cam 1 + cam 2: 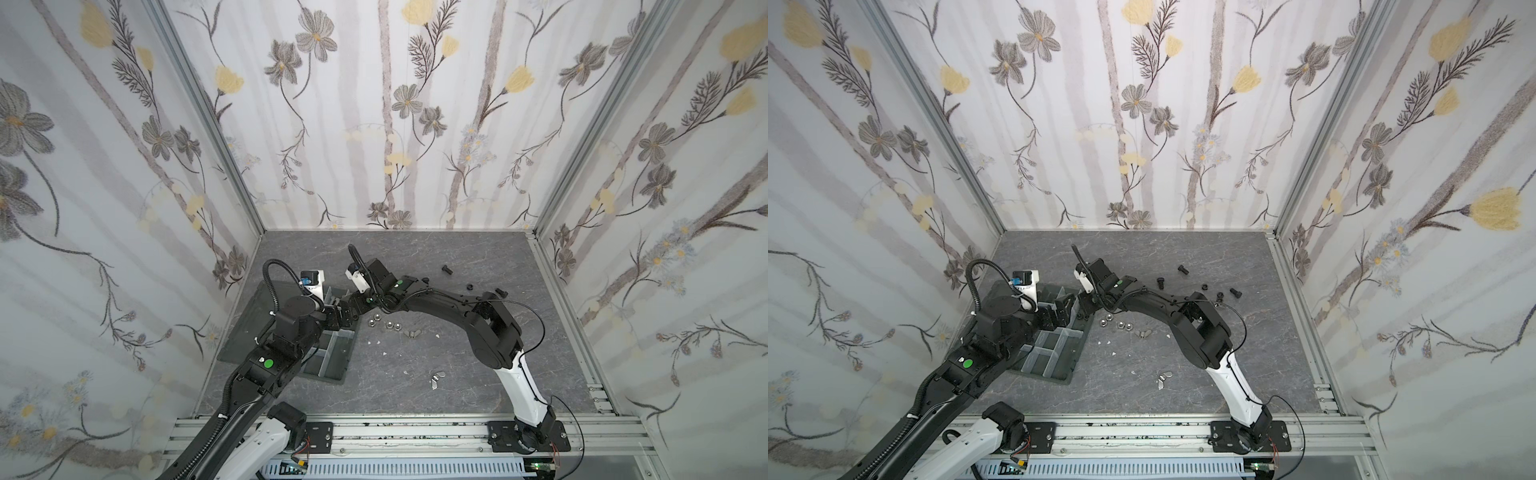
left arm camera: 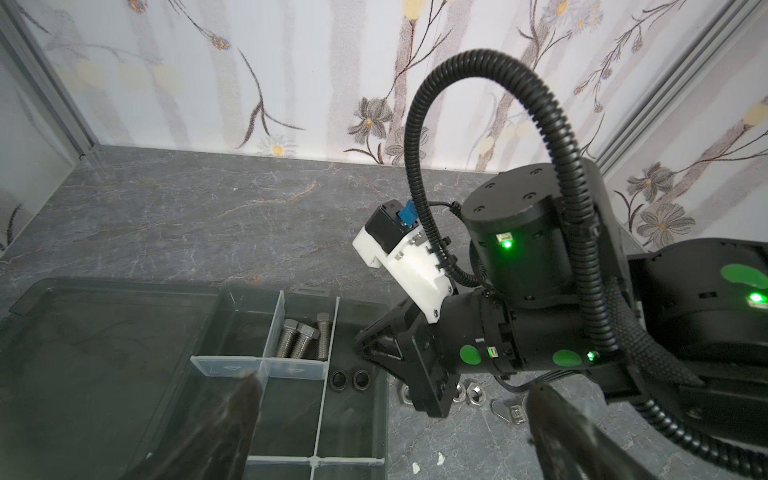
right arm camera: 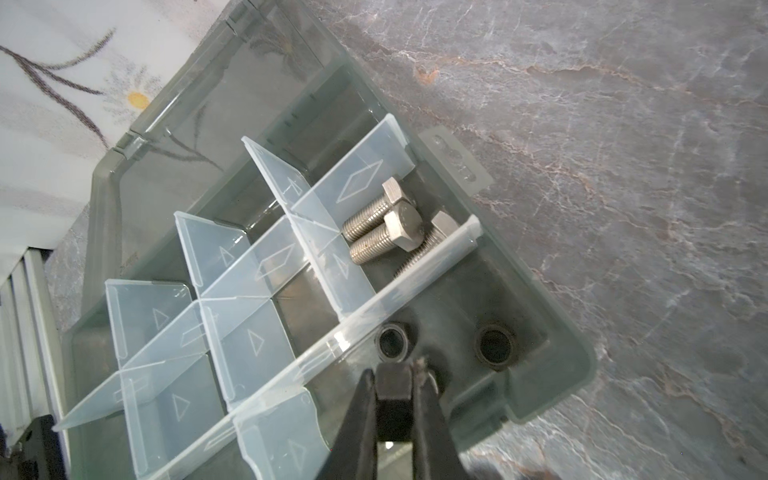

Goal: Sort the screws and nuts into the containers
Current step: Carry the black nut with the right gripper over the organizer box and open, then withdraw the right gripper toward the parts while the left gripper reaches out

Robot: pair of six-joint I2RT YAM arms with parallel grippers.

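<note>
light: even, bright | shadows: soft | edges: wide-angle bowed | near foreground: blurred

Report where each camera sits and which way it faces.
Top views: high in front, looking down at the grey marbled table; left arm, right arm show.
Left wrist: facing the dark grey plastic organiser tray; open left pincer, right arm show.
Right wrist: looking into the tray; right pincer grips a black hex nut.
Shared: wrist views both show three silver hex bolts.

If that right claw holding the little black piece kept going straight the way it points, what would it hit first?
Probably the nearer black nut in the tray's end compartment, just ahead of the right gripper and its held black piece. Depth is unclear; it might meet the floor beside it.
</note>
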